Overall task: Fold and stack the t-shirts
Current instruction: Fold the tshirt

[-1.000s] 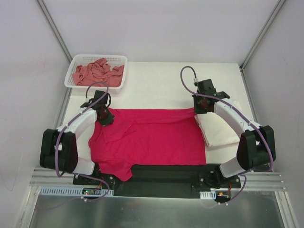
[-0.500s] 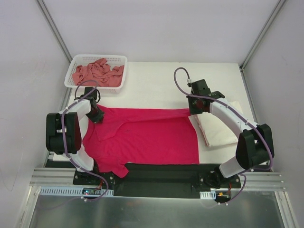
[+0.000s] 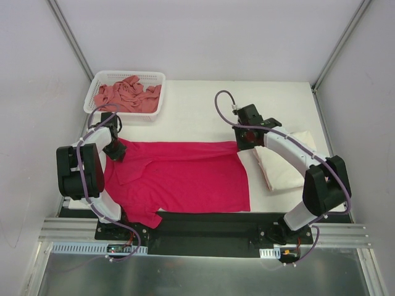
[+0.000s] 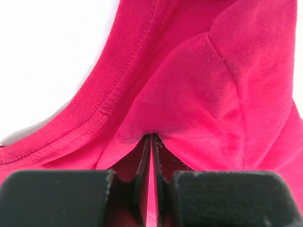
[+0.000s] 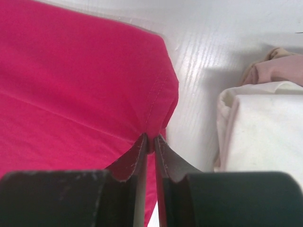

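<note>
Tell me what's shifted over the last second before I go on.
The left gripper and right gripper, both still shut on the far edge of the magenta shirt, slid to the robot's left, dragging it along and away from the folded cream shirt. The cream shirt, the basket and the salmon shirt in it stayed put.

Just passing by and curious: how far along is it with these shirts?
One looks done: the cream shirt lies folded on the right. The magenta shirt is in hand, partly folded, with the left gripper and right gripper each pinching its far edge. Left: folding it, then the salmon shirt crumpled in the basket, and stacking.
</note>
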Available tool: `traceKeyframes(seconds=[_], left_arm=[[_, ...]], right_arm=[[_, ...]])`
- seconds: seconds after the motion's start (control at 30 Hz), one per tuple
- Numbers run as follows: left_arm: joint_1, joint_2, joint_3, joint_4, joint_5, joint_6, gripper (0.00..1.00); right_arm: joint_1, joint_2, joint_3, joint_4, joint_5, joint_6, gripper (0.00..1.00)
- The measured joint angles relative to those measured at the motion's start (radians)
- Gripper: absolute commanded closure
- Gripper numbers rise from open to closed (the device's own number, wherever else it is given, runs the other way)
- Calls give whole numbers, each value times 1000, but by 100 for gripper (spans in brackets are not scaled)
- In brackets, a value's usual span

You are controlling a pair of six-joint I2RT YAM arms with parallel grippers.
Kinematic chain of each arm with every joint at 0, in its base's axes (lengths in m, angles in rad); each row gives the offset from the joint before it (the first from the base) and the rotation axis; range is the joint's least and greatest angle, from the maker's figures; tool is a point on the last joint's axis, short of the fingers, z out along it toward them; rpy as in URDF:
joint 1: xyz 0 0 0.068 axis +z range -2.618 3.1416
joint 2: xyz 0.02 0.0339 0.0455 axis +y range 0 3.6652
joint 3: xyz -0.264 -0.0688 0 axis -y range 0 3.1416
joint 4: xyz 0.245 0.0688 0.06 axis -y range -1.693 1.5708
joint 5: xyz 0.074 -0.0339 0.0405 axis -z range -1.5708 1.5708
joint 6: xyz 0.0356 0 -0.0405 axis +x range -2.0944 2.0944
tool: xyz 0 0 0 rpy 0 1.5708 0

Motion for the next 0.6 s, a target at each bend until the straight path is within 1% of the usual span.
traceKeyframes(seconds=[0.03, 0.2, 0.33, 0.37, 0.43, 0.5, 0.53, 0.57, 0.6], left_arm=[[0, 0, 1, -2, -3, 4, 92], [0, 0, 1, -4, -6, 12, 90], [0, -5, 1, -10, -8, 14, 89], [0, -7, 1, -10, -8, 15, 89], [0, -8, 1, -10, -11, 16, 89], [0, -8, 1, -11, -13, 16, 89], [0, -8, 2, -11, -14, 16, 89], [0, -8, 1, -11, -14, 16, 89], [0, -8, 2, -12, -14, 16, 89]], right_arm=[[9, 0, 0, -1, 0, 2, 84], [40, 0, -2, -2, 1, 25, 83], [49, 0, -37, 2, 0, 53, 82], [52, 0, -55, 9, -1, 58, 77], [58, 0, -93, 16, -6, 64, 75], [68, 2, -125, 18, -12, 71, 63], [74, 3, -144, 18, -13, 76, 55], [80, 3, -160, 16, -13, 82, 40], [85, 3, -173, 13, -12, 86, 40]])
